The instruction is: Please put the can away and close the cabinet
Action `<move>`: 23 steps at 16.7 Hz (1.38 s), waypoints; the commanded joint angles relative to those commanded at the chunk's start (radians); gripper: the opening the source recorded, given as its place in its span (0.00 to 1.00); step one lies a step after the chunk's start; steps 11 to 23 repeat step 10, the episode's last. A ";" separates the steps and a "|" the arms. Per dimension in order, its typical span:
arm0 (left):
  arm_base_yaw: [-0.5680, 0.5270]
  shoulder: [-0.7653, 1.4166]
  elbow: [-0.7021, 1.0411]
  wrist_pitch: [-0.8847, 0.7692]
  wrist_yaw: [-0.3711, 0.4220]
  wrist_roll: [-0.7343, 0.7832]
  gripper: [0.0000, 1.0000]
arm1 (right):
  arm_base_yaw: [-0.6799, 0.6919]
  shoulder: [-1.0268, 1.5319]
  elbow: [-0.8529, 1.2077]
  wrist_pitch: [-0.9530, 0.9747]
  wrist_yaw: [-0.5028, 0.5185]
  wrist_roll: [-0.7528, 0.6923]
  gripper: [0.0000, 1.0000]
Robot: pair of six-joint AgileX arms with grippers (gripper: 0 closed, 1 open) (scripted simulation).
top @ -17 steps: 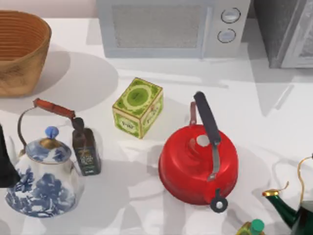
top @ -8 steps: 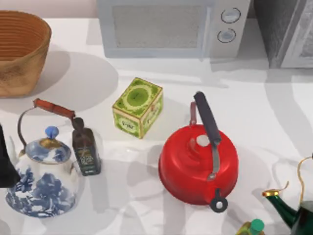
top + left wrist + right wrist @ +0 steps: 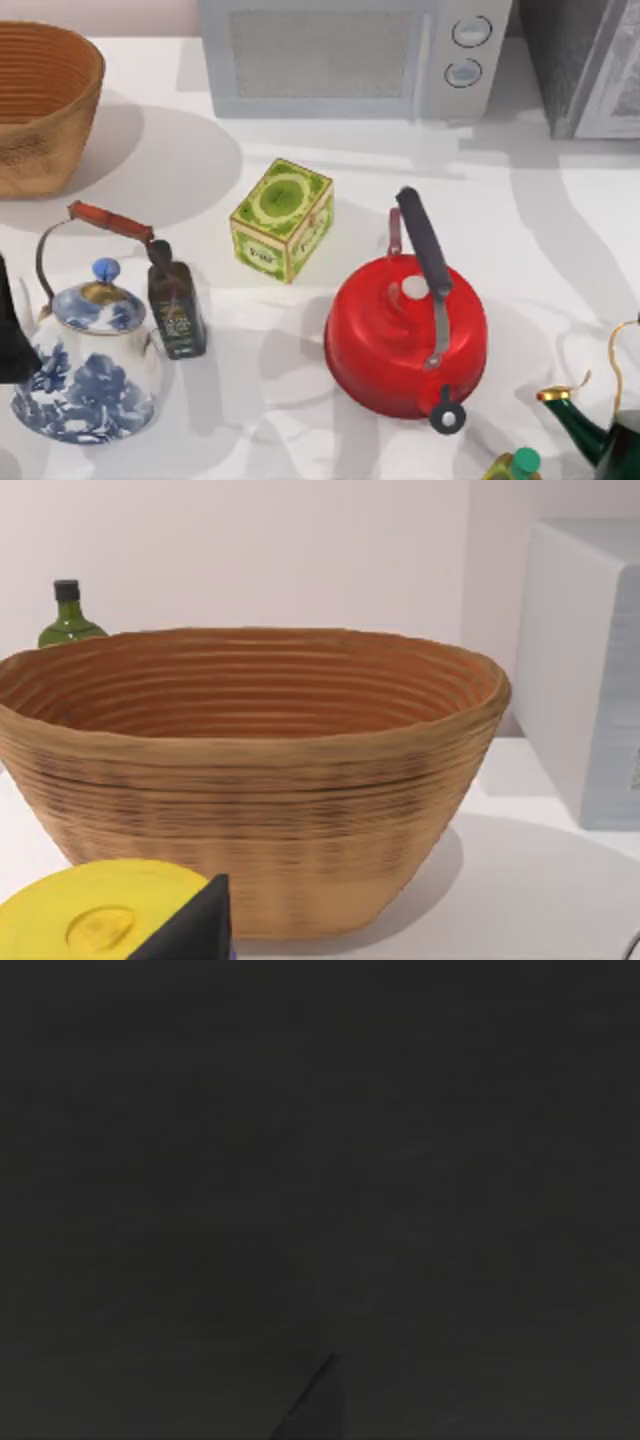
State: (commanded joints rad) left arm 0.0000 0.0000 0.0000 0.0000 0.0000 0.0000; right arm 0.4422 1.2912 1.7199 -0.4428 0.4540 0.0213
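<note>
The left claw (image 3: 190, 930) sits low by the wicker basket (image 3: 250, 780), a dark fingertip showing next to a yellow lid (image 3: 95, 925); can't tell if it's apart or together. The right wrist view is just dark, so no call on the right claw either. The cabinet (image 3: 585, 65) stands at the worktop's (image 3: 560, 230) far right corner, right beside the microwave (image 3: 350, 55), its light framed door on the right part of its front. In front of the microwave sit a green tea tin (image 3: 282, 220) and a red kettle (image 3: 405, 335).
</note>
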 joint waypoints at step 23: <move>0.000 0.000 0.000 0.000 0.000 0.000 1.00 | -0.105 0.130 0.112 0.040 -0.065 -0.010 1.00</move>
